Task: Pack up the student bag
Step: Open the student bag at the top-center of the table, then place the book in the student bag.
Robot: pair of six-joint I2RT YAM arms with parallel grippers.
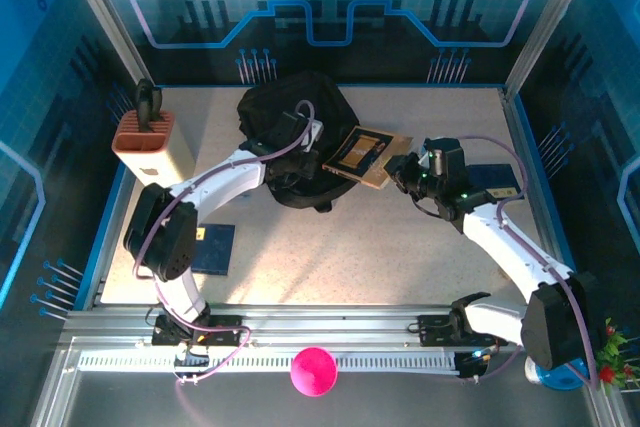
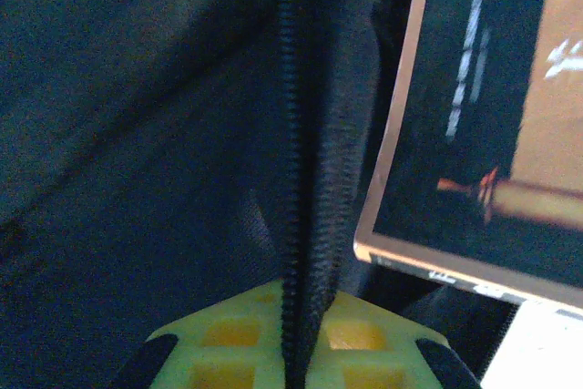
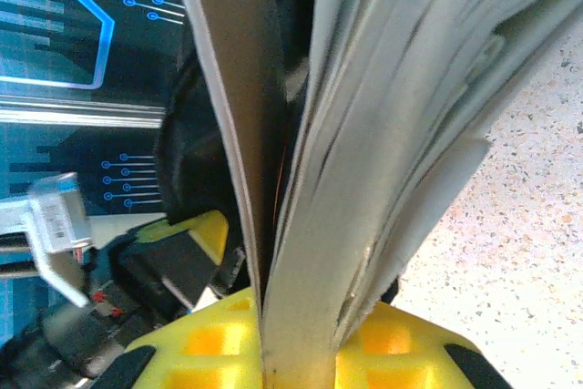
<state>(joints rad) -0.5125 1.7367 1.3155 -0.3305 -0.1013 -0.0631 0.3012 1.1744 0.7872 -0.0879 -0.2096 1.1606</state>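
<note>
The student bag (image 1: 265, 112) sits black and slumped in the upper middle of the overhead view, on the speckled table (image 1: 350, 247). At far left stands a tan box (image 1: 160, 152) with an orange-brown top. Below it, at lower left, a blue book (image 1: 213, 247) lies flat. My left pincer (image 1: 300, 139) is on the bag's right side, and in my left wrist view my yellow fingers (image 2: 228, 339) are closed tight on the bag's zip edge (image 2: 293, 134). Just right of the bag a dark book (image 1: 365, 155) with a brown border is tilted, its left corner at the bag. My right pincer (image 1: 402, 169) holds its right end, with cover and pages (image 3: 364, 134) pinched between nearly closed fingers. At far right a second blue book (image 1: 495, 182) lies partly under that arm.
</note>
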